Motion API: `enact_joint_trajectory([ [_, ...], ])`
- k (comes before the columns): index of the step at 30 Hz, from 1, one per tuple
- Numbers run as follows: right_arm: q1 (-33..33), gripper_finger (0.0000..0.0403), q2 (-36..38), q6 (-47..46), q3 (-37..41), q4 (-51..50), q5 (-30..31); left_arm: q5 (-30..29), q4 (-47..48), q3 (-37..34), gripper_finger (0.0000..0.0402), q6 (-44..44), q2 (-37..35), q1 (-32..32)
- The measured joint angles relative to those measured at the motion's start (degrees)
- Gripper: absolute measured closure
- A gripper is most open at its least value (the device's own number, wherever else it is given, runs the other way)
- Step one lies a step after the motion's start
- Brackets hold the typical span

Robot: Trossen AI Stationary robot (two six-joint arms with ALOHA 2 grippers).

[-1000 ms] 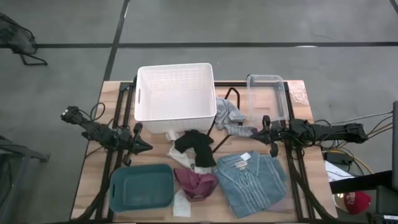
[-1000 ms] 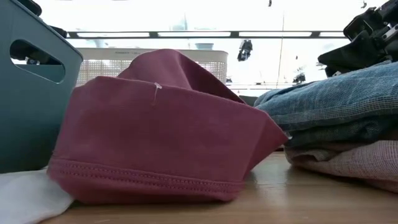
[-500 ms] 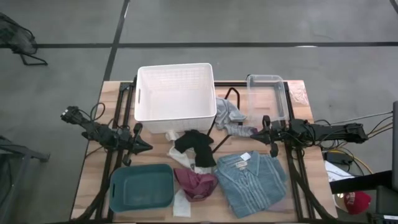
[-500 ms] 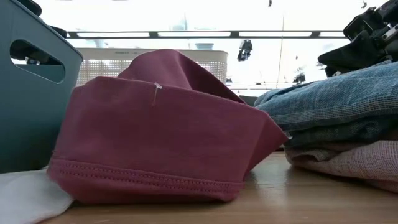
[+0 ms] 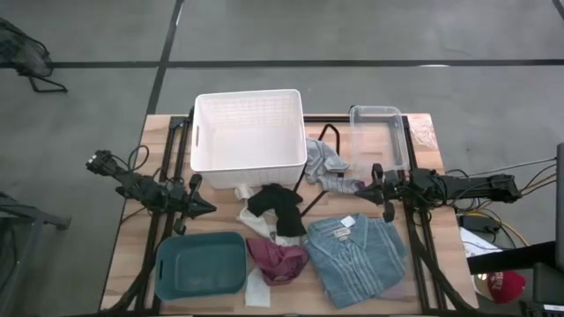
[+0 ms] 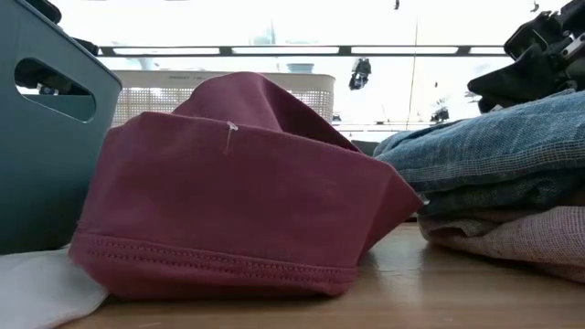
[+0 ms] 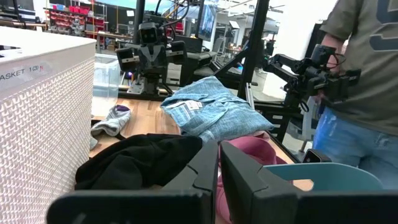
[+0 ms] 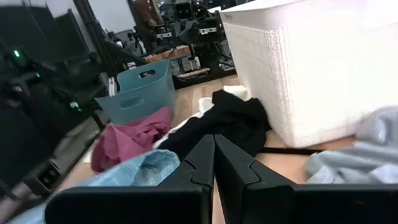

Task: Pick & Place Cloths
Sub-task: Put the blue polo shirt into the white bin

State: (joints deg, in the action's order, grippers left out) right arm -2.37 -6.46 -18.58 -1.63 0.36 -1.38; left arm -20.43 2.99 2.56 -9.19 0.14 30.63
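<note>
No cloth is gripped yet: the left gripper (image 5: pixel 208 208) and right gripper (image 5: pixel 358 187) are held pressed together and empty at the table's sides. The cloths (image 5: pixel 280 211) lie spread out beside the white basket (image 5: pixel 249 131) and teal bin (image 5: pixel 201 264); an opening and a reach are judged next.

We see a white basket (image 5: pixel 249 130) at upper centre, a clear bin (image 5: pixel 379 139) to its right, a teal bin (image 5: pixel 201 265) lower left, and a black hanger (image 5: pixel 319 163) on the wooden table (image 5: pixel 132 238).
</note>
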Motion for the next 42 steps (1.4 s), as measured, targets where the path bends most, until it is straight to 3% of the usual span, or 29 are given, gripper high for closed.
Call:
enact_joint_trajectory([
  [12, 0.00, 0.0394, 0.00, -22.70, 0.00, 3.87, -0.09, -0.01, 0.02, 0.00, 0.0378, 0.00, 0.00, 0.00],
  [19, -0.11, 0.0394, -0.19, -43.60, 0.00, 9.16, 0.44, -0.01, 0.00, 0.00, 0.0378, 0.00, 0.00, 0.00],
  [25, -0.09, 0.0394, -0.50, -47.62, 0.02, 12.76, 5.07, -0.01, 0.02, 0.00, 0.0378, 0.00, 0.00, 0.00],
  [35, -0.32, 0.0394, -1.61, -60.02, -0.11, 22.97, 4.20, -0.02, 0.00, -0.02, 0.0378, 0.00, 0.00, 0.00],
  [42, -6.53, 0.0394, -11.92, -54.35, -13.47, 21.84, 3.01, -0.01, 0.02, 0.00, 0.0378, 0.00, 0.00, 0.00],
])
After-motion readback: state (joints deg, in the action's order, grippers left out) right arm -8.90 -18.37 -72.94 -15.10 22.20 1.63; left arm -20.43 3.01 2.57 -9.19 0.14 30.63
